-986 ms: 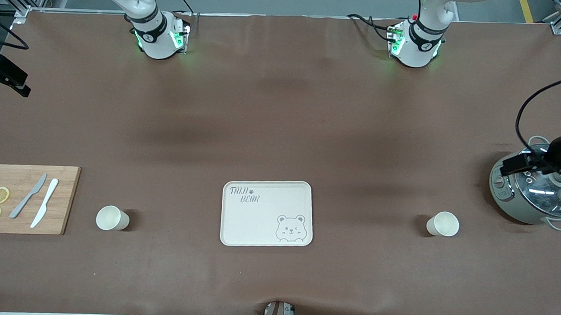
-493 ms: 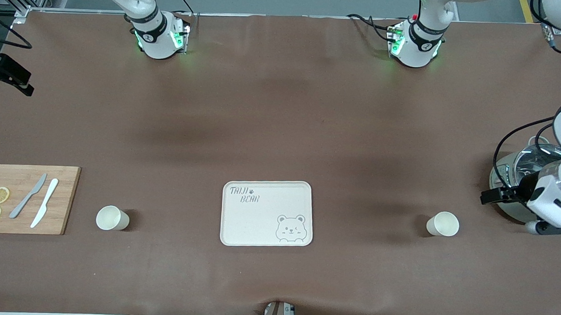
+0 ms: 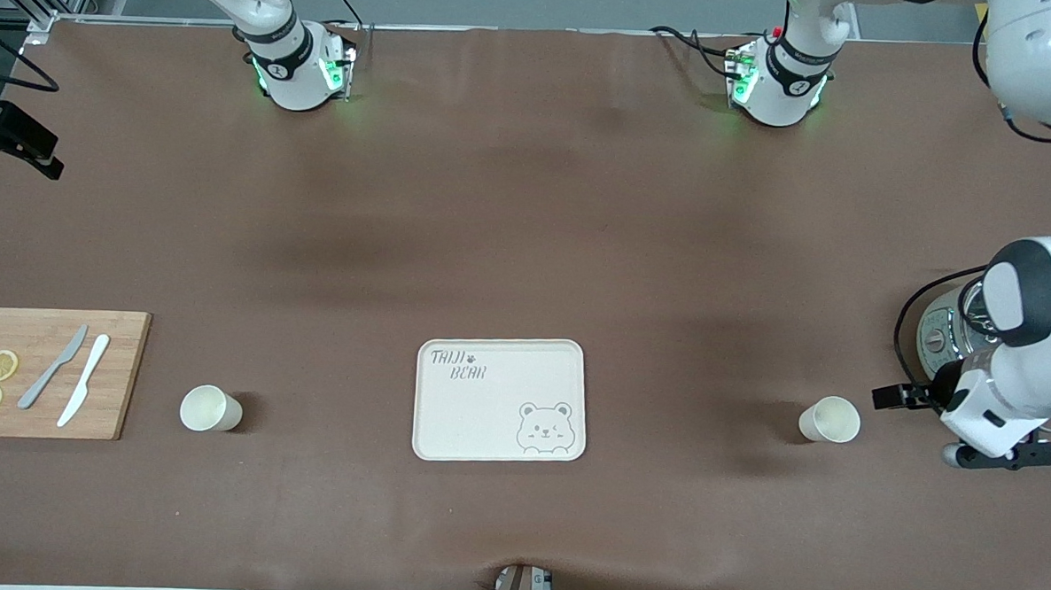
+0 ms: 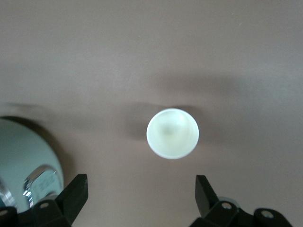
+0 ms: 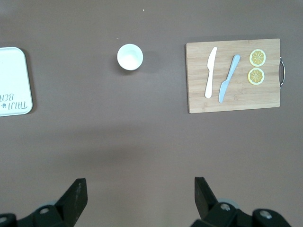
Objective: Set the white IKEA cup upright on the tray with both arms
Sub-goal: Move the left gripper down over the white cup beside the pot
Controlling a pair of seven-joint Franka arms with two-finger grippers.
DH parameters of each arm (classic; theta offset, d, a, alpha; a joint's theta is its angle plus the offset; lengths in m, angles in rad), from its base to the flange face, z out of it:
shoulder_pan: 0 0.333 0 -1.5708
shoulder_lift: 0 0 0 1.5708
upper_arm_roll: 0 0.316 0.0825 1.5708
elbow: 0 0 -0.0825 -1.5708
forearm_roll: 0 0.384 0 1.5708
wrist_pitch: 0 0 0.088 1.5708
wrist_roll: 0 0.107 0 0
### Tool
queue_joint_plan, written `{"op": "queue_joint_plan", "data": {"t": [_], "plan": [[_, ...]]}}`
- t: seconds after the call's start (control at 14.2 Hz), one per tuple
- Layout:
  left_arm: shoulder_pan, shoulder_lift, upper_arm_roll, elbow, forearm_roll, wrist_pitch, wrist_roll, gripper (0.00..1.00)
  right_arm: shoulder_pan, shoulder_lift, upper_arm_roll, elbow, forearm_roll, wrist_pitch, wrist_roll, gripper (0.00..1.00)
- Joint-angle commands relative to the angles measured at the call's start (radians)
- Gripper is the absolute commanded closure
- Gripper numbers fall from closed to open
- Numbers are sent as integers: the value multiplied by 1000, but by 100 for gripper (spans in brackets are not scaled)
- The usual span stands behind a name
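Two white cups stand upright with mouths up, one on each side of the cream tray (image 3: 498, 418). One cup (image 3: 830, 420) (image 4: 172, 133) is toward the left arm's end of the table. The other cup (image 3: 208, 408) (image 5: 130, 56) is toward the right arm's end, beside the wooden board. My left gripper (image 3: 1002, 455) (image 4: 140, 187) hangs open and empty over the bare table between that first cup and the rice cooker, apart from the cup. My right gripper (image 5: 140, 189) is open and empty, high over the table; its arm waits. The tray (image 5: 14, 80) is bare.
A grey-green rice cooker (image 3: 936, 335) (image 4: 23, 161) stands at the left arm's end, partly hidden by that arm. A wooden cutting board (image 3: 48, 372) (image 5: 234, 75) with two knives and two lemon slices lies at the right arm's end. Brown cloth covers the table.
The left arm has swung down from over the rice cooker to the table beside the cup at its end. Cups, tray and right arm have not moved.
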Motion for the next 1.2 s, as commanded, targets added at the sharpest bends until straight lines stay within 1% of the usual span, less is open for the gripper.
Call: {"op": "queue_joint_plan", "data": {"t": [0.0,0.28,0.56,0.7,0.85,1.13], "plan": [[-2,53,-2,14,18,43,-27,0,-5,11,4,21,11,20,3,0],[-2,115,-2,12,18,61,-28,0,5,16,4,20,10,105,-44,0],[1,158,-2,12,18,84,-28,0,17,52,7,20,13,139,-40,0],[7,178,-2,12,18,92,-28,0,39,85,7,20,14,160,-30,0],[15,192,-2,11,18,95,-28,0,47,132,7,21,16,217,-27,0],[19,205,-3,11,12,98,-28,0,18,253,4,28,14,365,-41,0]]}}
